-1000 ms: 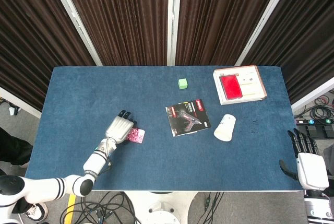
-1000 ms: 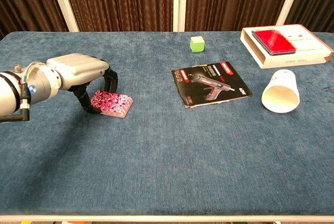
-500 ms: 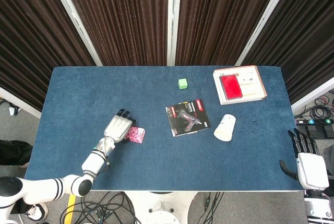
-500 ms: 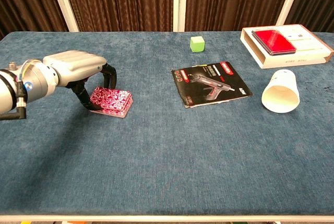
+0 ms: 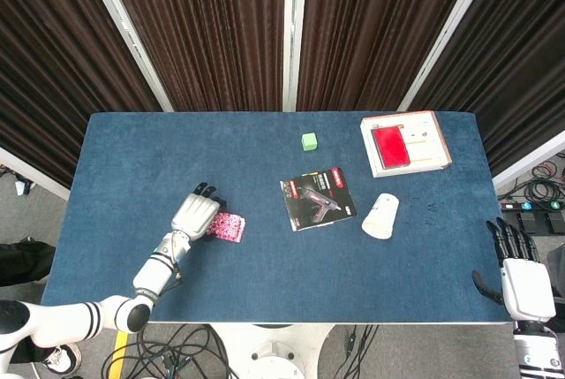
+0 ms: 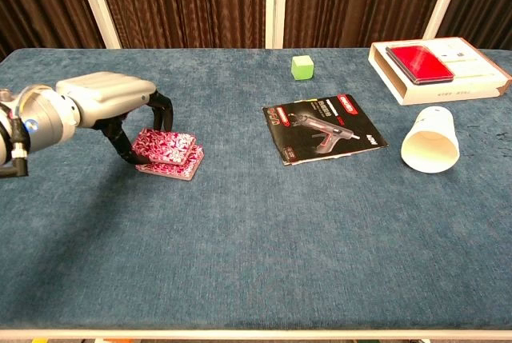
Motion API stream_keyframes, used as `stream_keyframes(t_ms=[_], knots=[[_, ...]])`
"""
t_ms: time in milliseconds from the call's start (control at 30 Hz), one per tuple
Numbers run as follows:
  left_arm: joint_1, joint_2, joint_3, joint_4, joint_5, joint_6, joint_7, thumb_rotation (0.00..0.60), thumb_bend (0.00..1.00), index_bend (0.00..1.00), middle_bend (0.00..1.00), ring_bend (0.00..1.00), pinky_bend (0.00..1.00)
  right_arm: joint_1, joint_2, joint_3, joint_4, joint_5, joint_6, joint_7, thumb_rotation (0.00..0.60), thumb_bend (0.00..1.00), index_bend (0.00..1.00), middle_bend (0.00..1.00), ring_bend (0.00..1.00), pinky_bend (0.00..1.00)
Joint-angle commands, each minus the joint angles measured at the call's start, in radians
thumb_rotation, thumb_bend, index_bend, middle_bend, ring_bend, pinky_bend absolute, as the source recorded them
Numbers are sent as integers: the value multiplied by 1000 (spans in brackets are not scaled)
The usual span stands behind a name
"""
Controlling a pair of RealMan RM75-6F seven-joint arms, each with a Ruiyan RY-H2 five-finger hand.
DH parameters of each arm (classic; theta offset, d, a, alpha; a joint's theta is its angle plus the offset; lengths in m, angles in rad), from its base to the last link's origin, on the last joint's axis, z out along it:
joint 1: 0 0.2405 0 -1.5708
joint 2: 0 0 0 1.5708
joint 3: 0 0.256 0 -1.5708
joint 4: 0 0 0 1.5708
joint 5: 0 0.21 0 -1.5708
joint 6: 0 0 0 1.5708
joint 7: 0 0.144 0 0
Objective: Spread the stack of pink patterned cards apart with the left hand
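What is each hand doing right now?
Left hand: fingers gripping the top part of the stack of pink patterned cards.
Right hand: open, off the table, holding nothing.

Dark brown curtains [image 5: 203,26] behind a blue-clothed table [image 5: 265,149]

cards [image 6: 168,152] pink, white swirls | cube [image 6: 302,67] green | cup [image 6: 430,150] white | table [image 6: 264,231] blue
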Motion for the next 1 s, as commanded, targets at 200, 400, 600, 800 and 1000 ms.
stream_keyframes(t_ms=[200,400,600,800,1000], knots=[[22,64,-19,7,-10,20,-30,600,239,441,441,124,101,1,-1,-1,-9,-13,8,-11,600,226,0,0,0,0],[42,67,-32,130,-12,18,-91,600,238,442,441,131,101,0,1,-1,-25,-20,17,-30,600,225,0,0,0,0],[50,40,-43,265,-38,-67,-179,600,237,442,441,131,101,0,0,0,-31,-15,16,-43,600,225,0,0,0,0],[54,1,-43,349,-19,-113,-238,600,227,439,438,131,101,-1,0,-1,-34,-18,20,-47,600,226,0,0,0,0],[60,-8,-46,369,55,-115,-331,600,123,222,263,96,99,-1,0,0,-31,-15,19,-43,600,225,0,0,0,0]])
